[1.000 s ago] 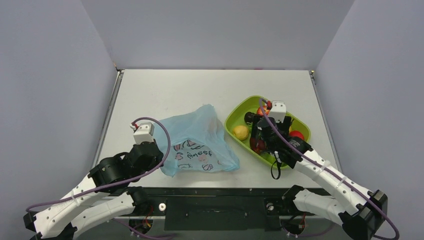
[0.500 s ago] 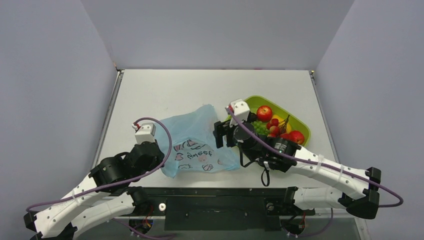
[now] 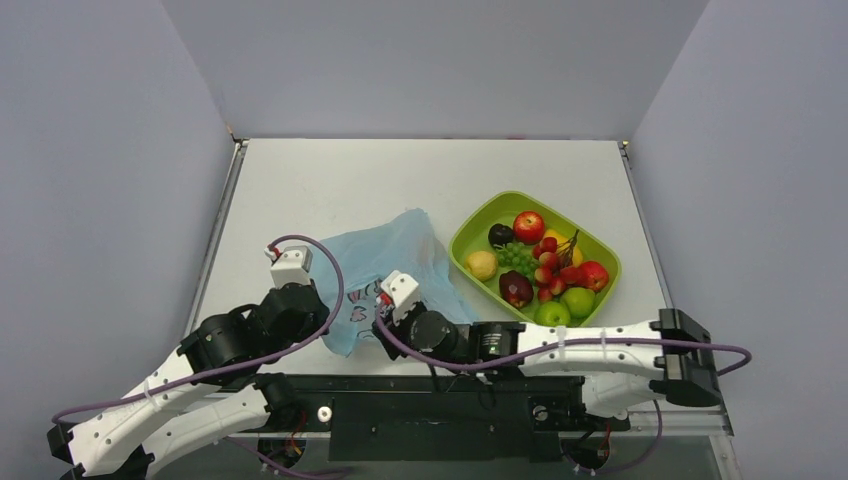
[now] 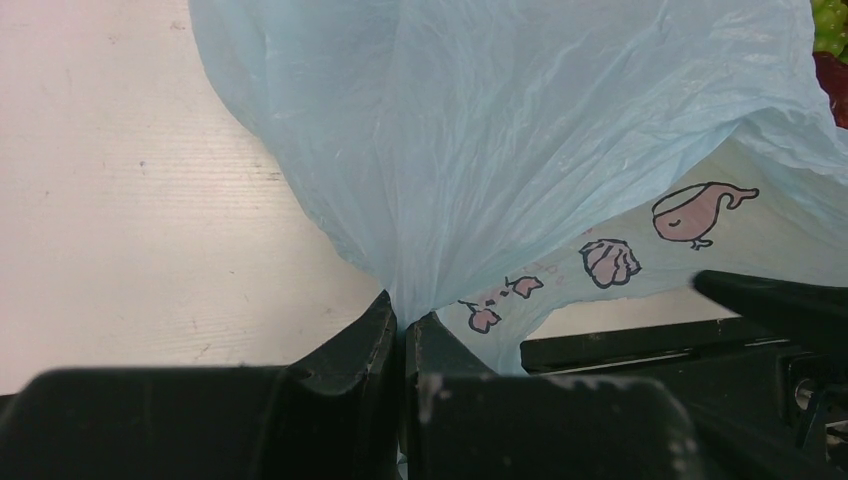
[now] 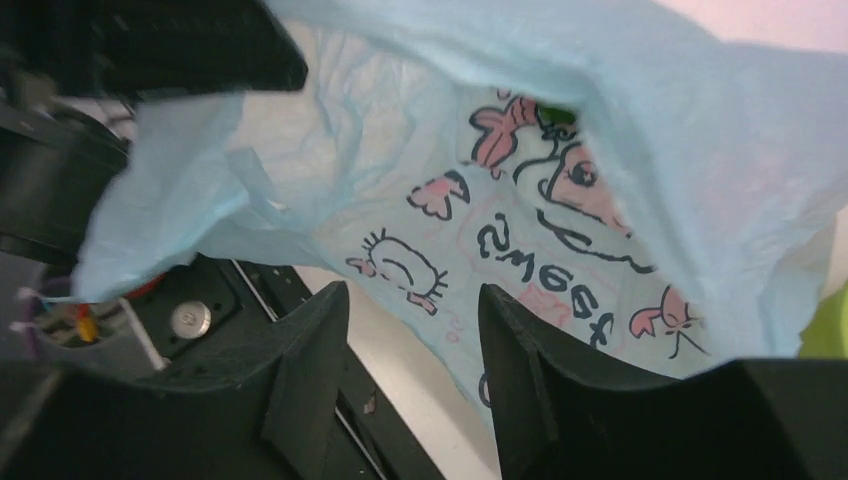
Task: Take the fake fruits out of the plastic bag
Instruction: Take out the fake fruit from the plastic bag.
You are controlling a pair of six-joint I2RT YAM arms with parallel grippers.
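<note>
The light-blue plastic bag point(image 3: 390, 265) lies crumpled left of the tray. My left gripper point(image 3: 322, 332) is shut on its near left corner, and the film is pinched between the jaws in the left wrist view point(image 4: 402, 325). My right gripper point(image 3: 380, 325) is closing on the film at the bag's near edge, and the printed bag point(image 5: 600, 150) hangs just above its fingertips point(image 5: 412, 300). A small green patch point(image 5: 558, 115) shows at a fold of the bag. A green grape cluster point(image 3: 550, 265) and a green apple point(image 3: 577, 300) lie in the tray.
The green tray point(image 3: 470, 225) at the right holds several fruits, among them a red apple point(image 3: 528, 225), a lemon point(image 3: 482, 264) and a dark plum point(image 3: 500, 235). The right arm lies along the table's near edge. The black base rail point(image 5: 200, 320) is under the right gripper.
My right arm swung left from over the tray to the bag's near edge, uncovering the fruits in the tray. The left gripper kept its hold on the bag.
</note>
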